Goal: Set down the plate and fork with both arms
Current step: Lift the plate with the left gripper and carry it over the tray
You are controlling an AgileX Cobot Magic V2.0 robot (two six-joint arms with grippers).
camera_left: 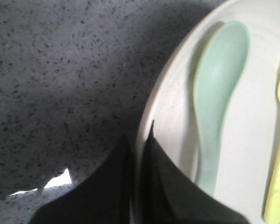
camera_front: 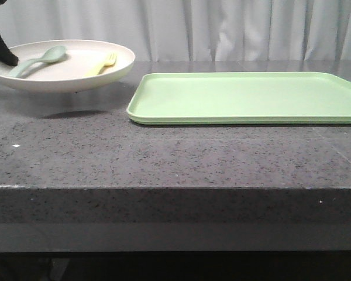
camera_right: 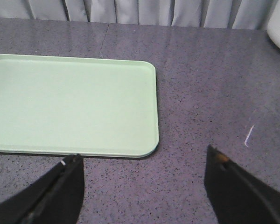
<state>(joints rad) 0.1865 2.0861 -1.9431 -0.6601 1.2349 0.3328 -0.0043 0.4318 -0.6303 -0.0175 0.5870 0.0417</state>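
Above countertop point(camera_front: 164, 152): fork point(camera_front: 104, 63) (tines toward curtain point(camera_front: 222, 29)) lengthwise.

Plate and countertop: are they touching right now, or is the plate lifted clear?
Apart. The front view shows the plate hanging above the countertop, with bare counter and the plate's shadow under it; the left hand clamps its rim.

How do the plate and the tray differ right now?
The plate is round and cream; the tray is rectangular and light green. The plate is lifted off the table, pinched at its rim by the left gripper; the tray lies flat. The plate carries a spoon and fork; the tray is bare. Both have raised rims.
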